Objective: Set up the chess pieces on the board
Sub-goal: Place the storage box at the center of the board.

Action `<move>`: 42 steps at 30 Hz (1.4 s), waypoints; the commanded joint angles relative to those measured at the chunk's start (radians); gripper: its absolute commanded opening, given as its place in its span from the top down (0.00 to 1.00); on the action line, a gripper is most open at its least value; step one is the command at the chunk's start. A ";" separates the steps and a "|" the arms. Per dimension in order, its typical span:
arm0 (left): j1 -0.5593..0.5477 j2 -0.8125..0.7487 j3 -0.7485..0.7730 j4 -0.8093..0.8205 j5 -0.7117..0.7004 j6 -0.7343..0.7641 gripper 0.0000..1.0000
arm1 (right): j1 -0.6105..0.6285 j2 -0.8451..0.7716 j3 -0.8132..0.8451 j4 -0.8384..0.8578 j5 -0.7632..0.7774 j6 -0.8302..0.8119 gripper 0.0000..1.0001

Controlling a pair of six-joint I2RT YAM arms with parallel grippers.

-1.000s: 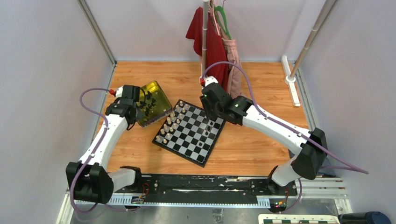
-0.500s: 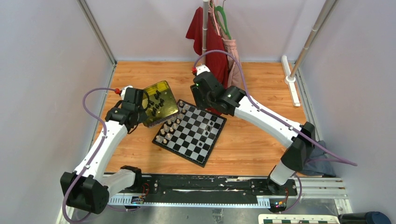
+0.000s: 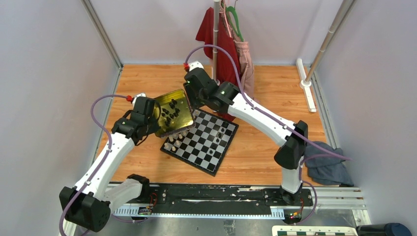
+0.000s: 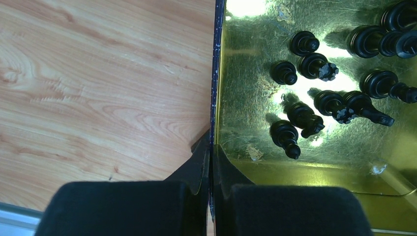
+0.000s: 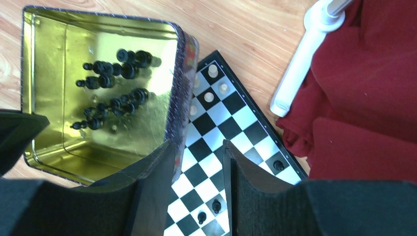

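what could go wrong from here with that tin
1. The left fingers pinch only one thin wall of the tin, so it may twist or slip, spilling the loose black pieces.
2. The tin hangs over the white pieces at the edge of the board; dipping could topple them.
3. The open right fingers sit close to the tin's wall and might bump it.

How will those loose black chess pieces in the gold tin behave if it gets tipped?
Several black chess pieces stand upright and have round bases, so they would probably topple, roll and bunch up. The gold tin looks smooth and shiny inside, so they likely slide too. The left gripper pinches only one thin wall, so the tin may swing.
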 commanded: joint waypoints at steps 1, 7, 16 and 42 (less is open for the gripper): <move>-0.021 -0.028 -0.004 0.027 0.009 0.000 1.00 | 0.029 0.067 0.104 -0.073 0.025 0.027 0.55; -0.034 -0.032 0.006 0.022 0.004 0.001 1.00 | 0.055 0.135 0.182 -0.110 0.055 0.039 0.55; -0.039 -0.038 0.015 0.011 0.002 0.009 1.00 | 0.068 0.183 0.195 -0.113 0.094 0.060 0.55; -0.039 -0.073 0.017 -0.015 0.007 0.008 1.00 | 0.069 0.330 0.284 -0.178 0.175 0.082 0.95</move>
